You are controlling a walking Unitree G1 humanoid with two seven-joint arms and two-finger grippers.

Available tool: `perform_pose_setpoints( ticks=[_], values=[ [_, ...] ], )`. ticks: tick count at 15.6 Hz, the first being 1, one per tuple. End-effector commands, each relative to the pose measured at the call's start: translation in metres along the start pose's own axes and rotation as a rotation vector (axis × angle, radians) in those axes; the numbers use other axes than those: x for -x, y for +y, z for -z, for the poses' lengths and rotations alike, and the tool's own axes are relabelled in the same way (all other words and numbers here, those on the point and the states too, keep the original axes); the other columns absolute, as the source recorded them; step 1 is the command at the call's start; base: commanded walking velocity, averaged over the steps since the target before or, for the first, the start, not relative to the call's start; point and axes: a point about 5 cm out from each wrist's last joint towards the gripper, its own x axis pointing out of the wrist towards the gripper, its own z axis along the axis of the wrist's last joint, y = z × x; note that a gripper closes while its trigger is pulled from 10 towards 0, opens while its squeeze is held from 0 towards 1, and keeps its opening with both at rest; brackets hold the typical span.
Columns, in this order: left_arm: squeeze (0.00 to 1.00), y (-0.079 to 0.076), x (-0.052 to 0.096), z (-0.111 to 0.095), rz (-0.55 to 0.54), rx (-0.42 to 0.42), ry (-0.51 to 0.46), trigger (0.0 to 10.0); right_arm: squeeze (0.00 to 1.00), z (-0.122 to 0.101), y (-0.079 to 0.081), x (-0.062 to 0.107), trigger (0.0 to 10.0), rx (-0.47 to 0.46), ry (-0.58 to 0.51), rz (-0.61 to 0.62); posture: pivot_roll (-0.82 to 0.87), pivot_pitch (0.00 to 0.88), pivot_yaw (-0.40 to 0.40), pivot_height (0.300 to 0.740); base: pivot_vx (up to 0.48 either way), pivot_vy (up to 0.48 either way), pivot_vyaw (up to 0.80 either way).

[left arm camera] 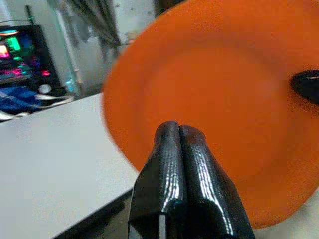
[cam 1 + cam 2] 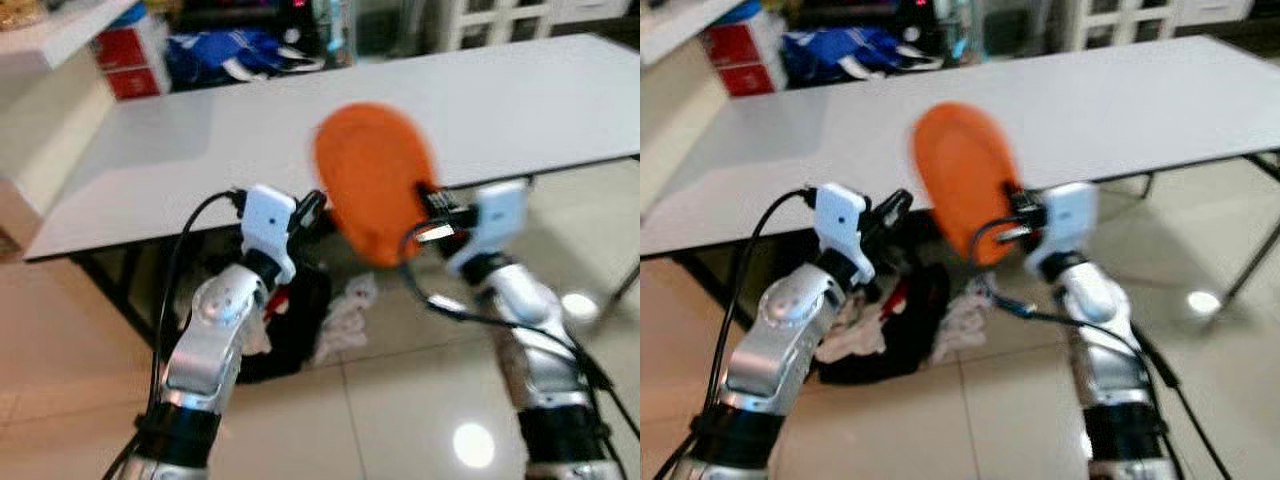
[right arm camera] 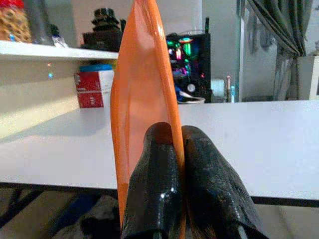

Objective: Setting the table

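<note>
An orange plate (image 2: 372,180) stands on edge in the air before the near edge of the white table (image 2: 180,150). My right gripper (image 2: 428,197) is shut on the plate's rim; in the right wrist view both black fingers (image 3: 159,184) pinch the thin orange plate (image 3: 139,99). My left gripper (image 2: 312,208) is shut with nothing in it, just left of the plate. In the left wrist view its closed fingertips (image 1: 179,142) point at the plate's face (image 1: 224,99).
Clothes and rags (image 2: 340,310) lie on the tiled floor under the table. Red boxes (image 2: 130,55) and a blue bag (image 2: 230,50) stand beyond the table's far side. A pale counter (image 2: 50,30) is at the far left. A table leg (image 2: 625,285) stands at right.
</note>
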Motion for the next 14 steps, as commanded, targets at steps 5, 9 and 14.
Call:
perform_pose_setpoints(
  ticks=[5,9,14],
  values=[
    [0.00,0.008,0.000,-0.001,-0.026,-0.021,0.004,10.0,0.00,-0.005,0.021,-0.009,0.0,-0.026,-0.033,-0.071,-0.11,0.000,0.087,0.740,0.464,0.000,0.00],
    [0.00,0.007,0.000,-0.003,-0.020,-0.024,-0.003,10.0,0.00,-0.007,0.021,-0.012,0.0,-0.021,-0.041,-0.080,-0.11,0.000,0.087,0.740,0.461,0.000,0.00],
    [0.00,0.005,-0.001,-0.003,-0.010,-0.026,-0.008,10.0,0.00,-0.023,0.026,-0.022,0.0,-0.013,-0.095,-0.117,-0.11,0.000,0.090,0.740,0.461,0.000,0.00]
  ],
)
